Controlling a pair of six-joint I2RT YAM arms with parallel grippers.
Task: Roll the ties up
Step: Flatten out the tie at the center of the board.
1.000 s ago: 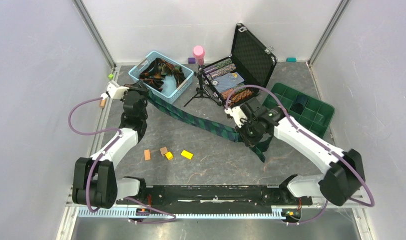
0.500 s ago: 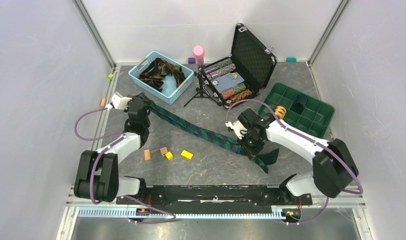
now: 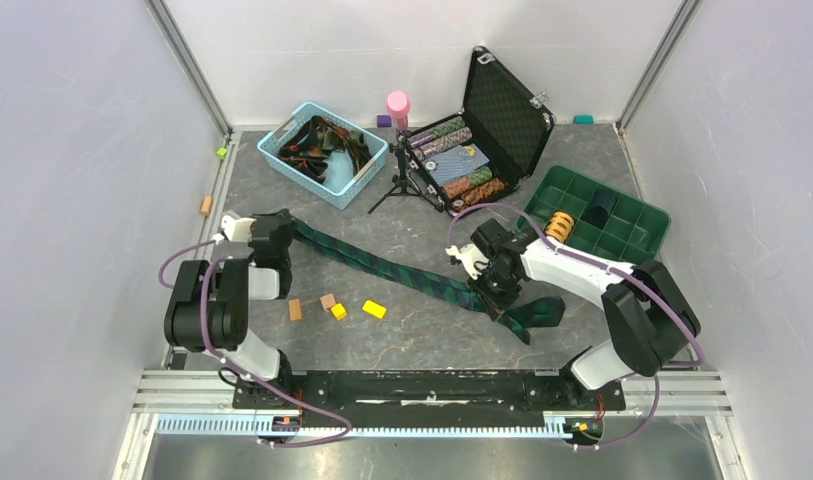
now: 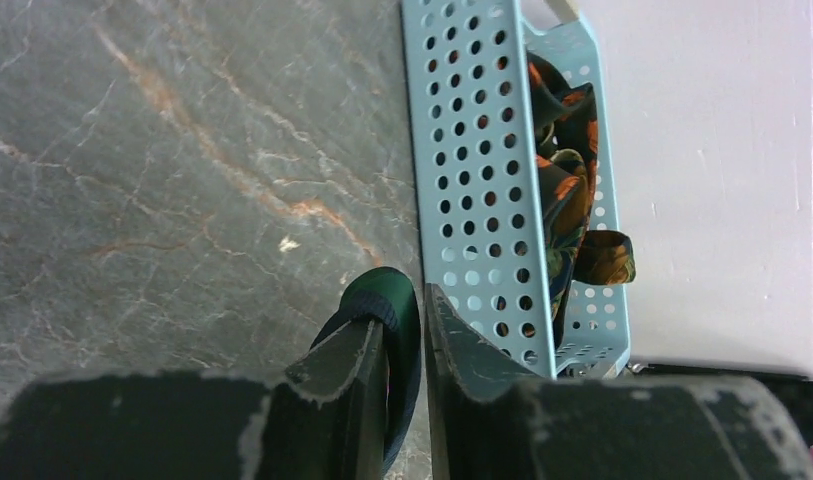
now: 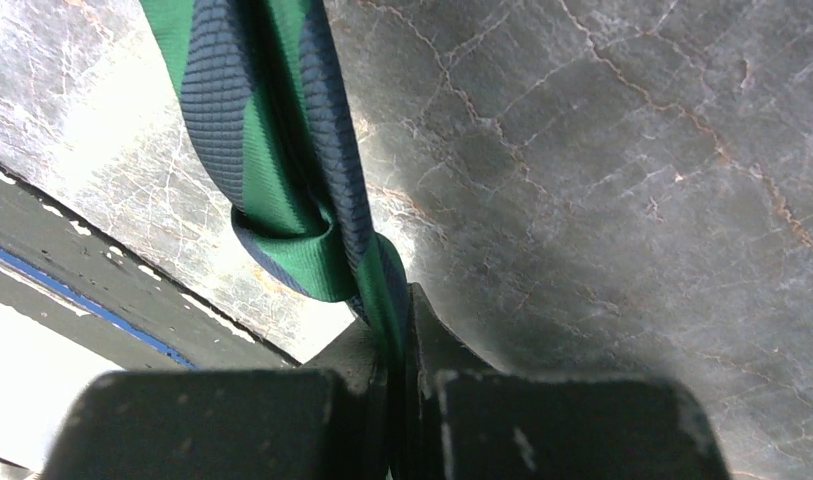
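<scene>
**Plaid tie stretched between both grippers**

Left arm is folded back tight over its base, with the left gripper (image 3: 272,232) low at the tie's (image 3: 382,262) left end. Right arm bends inward, with the right gripper (image 3: 497,290) down on the tie near its right end. Tie lies diagonally across the table (image 3: 412,340).

Left wrist only: fingers (image 4: 342,365) slightly apart round a tie fold, can't tell if pinching. Basket (image 4: 472,200) just beside.

Right wrist only: fingers (image 5: 437,350) pressed together, pinching the tie.

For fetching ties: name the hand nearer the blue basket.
Left. Left hand sits close by the near side of the basket; right hand, pinching the plaid tie, far right.
</scene>
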